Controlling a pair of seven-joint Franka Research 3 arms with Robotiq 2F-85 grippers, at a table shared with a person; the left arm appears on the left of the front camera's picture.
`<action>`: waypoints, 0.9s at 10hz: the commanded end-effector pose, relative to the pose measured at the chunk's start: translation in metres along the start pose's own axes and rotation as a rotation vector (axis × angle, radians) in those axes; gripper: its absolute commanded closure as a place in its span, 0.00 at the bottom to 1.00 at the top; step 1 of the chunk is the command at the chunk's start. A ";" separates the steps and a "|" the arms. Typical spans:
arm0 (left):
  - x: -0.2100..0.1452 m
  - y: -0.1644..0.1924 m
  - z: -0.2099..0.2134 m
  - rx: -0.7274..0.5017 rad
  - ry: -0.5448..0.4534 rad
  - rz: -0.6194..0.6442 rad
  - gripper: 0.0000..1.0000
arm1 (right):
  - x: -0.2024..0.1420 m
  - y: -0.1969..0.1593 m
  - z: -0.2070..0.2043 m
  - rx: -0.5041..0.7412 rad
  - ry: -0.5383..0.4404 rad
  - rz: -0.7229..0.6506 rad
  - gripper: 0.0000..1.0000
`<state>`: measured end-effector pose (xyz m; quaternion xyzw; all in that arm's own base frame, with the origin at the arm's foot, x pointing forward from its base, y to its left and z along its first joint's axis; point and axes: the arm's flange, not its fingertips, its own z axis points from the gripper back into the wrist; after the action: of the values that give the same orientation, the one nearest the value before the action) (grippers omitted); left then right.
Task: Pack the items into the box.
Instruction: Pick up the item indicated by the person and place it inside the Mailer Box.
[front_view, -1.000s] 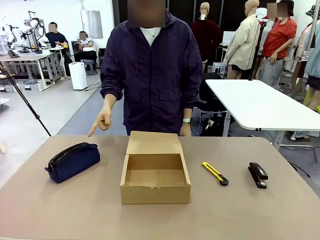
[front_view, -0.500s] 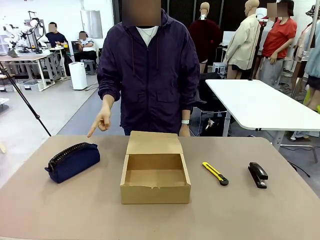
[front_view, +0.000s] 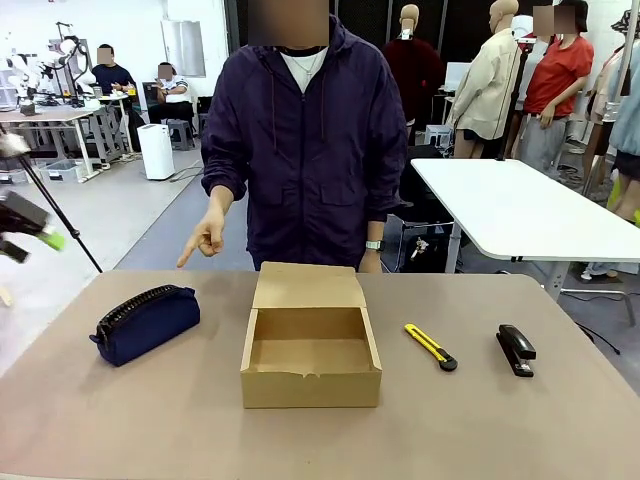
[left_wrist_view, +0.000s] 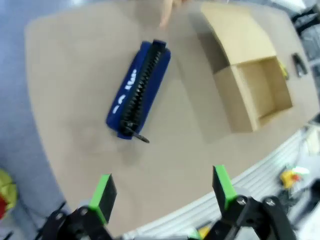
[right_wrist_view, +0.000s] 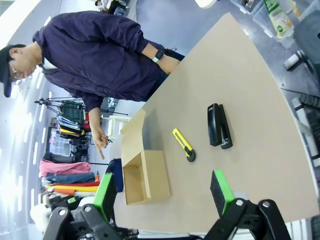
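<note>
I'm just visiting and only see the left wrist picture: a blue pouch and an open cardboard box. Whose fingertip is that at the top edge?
Observer: It belongs to the person's hand, index finger pointing down toward the pouch from the far side of the table.
Operator: And the tiny specks near the right edge?
Observer: A yellow-and-black utility knife and a black stapler, lying apart from each other on the robot's right of the box.
Operator: Is the other arm busy?
Observer: No; the right arm's jaws stand open with nothing between them.
</note>
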<state>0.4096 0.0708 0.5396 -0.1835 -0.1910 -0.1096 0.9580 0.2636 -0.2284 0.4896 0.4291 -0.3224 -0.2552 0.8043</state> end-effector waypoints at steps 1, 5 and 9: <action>0.035 -0.001 -0.022 0.235 0.153 -0.095 0.00 | 0.003 -0.001 0.000 0.025 -0.011 0.019 0.00; 0.055 -0.033 -0.100 0.285 0.260 -0.105 0.00 | 0.003 -0.001 0.000 0.025 -0.011 0.019 0.00; 0.050 -0.034 -0.096 0.279 0.284 -0.179 0.00 | 0.003 -0.001 0.000 0.025 -0.011 0.019 0.00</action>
<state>0.4784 -0.0090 0.4858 -0.0138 -0.0837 -0.1840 0.9793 0.2634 -0.2285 0.4895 0.4292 -0.3218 -0.2554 0.8043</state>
